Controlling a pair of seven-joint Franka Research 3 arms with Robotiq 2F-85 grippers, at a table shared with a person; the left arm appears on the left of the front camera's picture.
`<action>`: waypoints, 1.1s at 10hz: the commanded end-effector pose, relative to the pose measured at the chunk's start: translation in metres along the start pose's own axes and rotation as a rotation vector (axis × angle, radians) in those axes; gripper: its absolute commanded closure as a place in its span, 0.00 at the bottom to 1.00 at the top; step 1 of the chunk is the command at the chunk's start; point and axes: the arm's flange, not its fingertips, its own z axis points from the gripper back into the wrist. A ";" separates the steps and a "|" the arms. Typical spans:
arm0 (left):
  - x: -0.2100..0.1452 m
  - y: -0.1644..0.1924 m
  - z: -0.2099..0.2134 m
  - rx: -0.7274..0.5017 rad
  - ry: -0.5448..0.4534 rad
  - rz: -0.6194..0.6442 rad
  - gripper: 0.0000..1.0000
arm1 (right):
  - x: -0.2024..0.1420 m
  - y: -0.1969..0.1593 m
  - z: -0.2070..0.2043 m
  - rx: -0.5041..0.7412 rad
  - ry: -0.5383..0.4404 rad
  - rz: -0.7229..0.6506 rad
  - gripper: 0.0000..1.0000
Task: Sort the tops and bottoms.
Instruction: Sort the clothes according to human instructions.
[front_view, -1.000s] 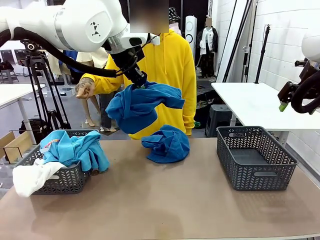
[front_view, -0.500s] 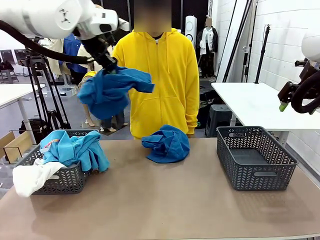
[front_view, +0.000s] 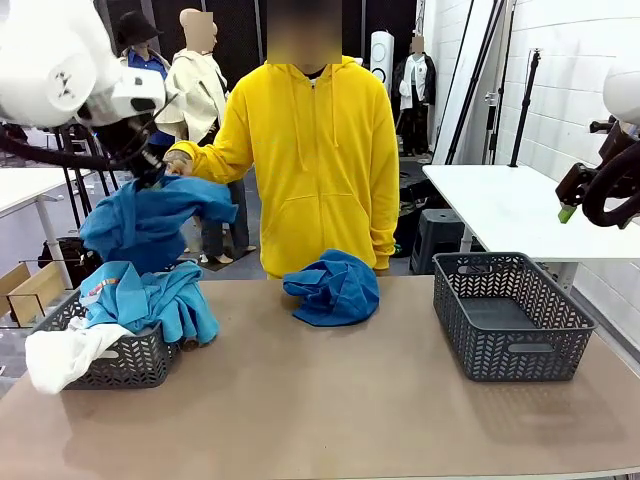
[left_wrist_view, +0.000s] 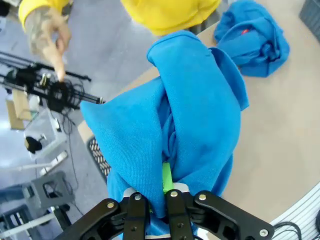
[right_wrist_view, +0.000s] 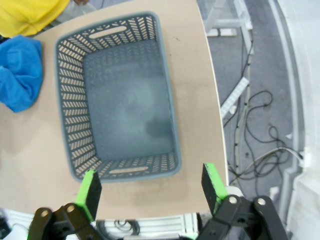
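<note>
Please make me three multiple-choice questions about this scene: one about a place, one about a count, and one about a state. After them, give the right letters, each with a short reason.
1. Where does the left gripper hold the blue garment?
A. down near the floor
B. far over on the robot's right side
C. above the left basket

2. How many baskets stand on the table?
A. one
B. two
C. three

3. In what state is the right gripper?
A. open, with nothing between its fingers
B. shut on a white cloth
C. shut on a handle

Answers:
1. C: in the front view the blue garment hangs from the left gripper over the left basket, which already holds blue and white clothes.
2. B: there is the left basket and the right basket, and no other.
3. A: its green pads stand wide apart over the right basket.
</note>
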 end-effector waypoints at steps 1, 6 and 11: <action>-0.026 0.005 -0.007 -0.029 0.038 0.079 1.00 | -0.002 0.002 0.000 -0.021 0.004 -0.014 0.00; -0.075 0.018 -0.076 -0.048 0.085 0.187 1.00 | -0.002 0.002 0.000 -0.021 0.004 -0.014 0.00; -0.102 -0.002 -0.153 -0.085 0.158 0.198 1.00 | -0.002 0.002 0.000 -0.021 0.004 -0.014 0.00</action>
